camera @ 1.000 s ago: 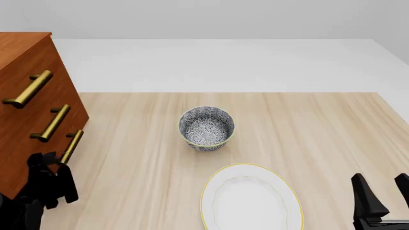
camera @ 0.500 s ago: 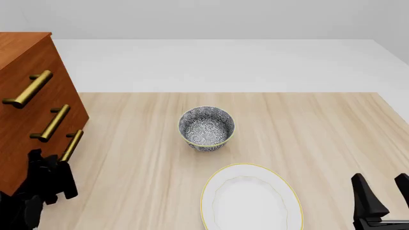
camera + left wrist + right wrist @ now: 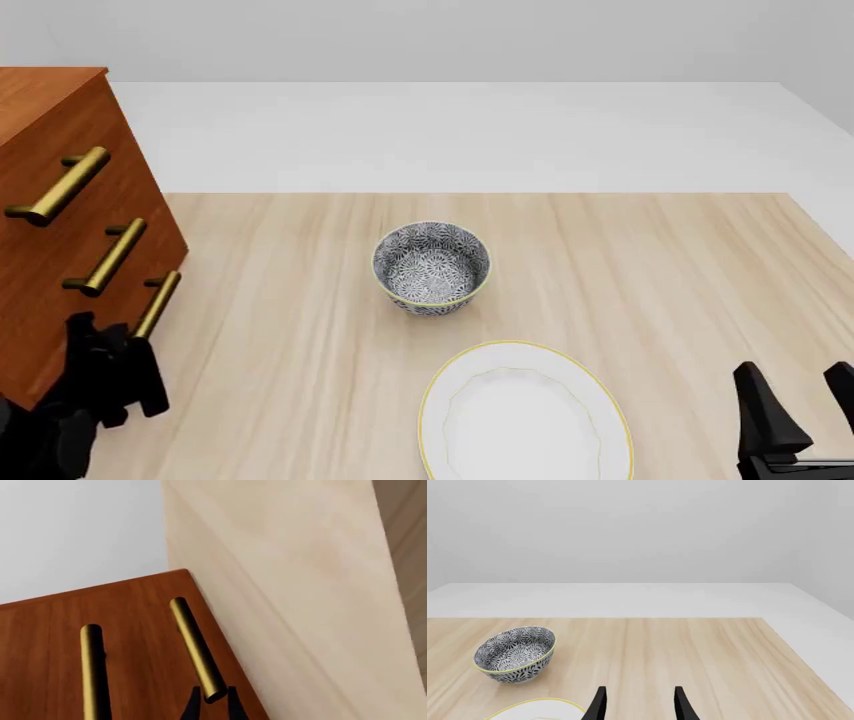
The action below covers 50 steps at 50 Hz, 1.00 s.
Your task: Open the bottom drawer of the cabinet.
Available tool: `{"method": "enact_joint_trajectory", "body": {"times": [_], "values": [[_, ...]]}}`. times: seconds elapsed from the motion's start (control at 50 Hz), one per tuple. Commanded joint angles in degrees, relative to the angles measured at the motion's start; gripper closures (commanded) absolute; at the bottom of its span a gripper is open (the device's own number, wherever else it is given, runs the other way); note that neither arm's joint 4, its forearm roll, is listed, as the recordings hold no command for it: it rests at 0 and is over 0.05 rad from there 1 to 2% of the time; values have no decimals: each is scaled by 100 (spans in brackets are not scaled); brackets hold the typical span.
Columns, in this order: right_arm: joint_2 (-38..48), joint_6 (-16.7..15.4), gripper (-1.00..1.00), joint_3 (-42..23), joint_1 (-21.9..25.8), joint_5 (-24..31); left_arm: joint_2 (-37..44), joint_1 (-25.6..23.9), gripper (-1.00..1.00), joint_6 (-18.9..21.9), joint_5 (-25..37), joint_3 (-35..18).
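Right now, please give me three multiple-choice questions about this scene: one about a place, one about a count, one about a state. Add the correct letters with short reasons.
1. Where does the patterned bowl stand in the front view?
A. beyond the white plate
B. on the cabinet
C. on the plate

2. How many brass handles does the cabinet show?
A. one
B. three
C. five

3. What is the right gripper doing?
A. holding the bowl
B. gripping a handle
C. open, holding nothing

Answers:
1 A: the patterned bowl sits on the table farther away than the white plate.
2 B: the cabinet carries three bars.
3 C: the right gripper has its fingers apart with bare table between them.
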Motion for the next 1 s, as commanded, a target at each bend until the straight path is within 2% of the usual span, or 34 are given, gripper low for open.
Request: {"method": "enact_joint_trajectory", "body": {"times": [0.02,0.42,1.0], "values": [[0,0,-100,0,0,0,215,-540,100,49,-245,-33],[-1,-2,-100,0,-1,0,156,-933,100,-15,-265,56],[0,1,-100,0,0,0,-143,-1580,100,-184,90,-75]]}}
